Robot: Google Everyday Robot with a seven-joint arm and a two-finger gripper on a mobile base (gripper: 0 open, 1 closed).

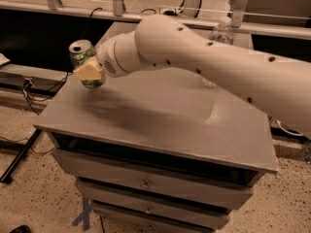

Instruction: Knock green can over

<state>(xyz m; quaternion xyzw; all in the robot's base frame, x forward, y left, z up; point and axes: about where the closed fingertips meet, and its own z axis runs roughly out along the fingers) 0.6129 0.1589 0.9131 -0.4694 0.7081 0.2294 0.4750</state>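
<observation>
The green can is held up in my gripper near the far left corner of the grey cabinet top, leaning a little to the left. Its silver top with the pull tab shows. My gripper is at the end of the white arm that reaches in from the right. Its yellowish tip lies against the front right side of the can. The clear plastic water bottle stands at the back, mostly hidden behind the arm.
The cabinet has drawers below its top. A dark shelf and metal rail run behind it. Cables and a black stand leg lie on the speckled floor at the left.
</observation>
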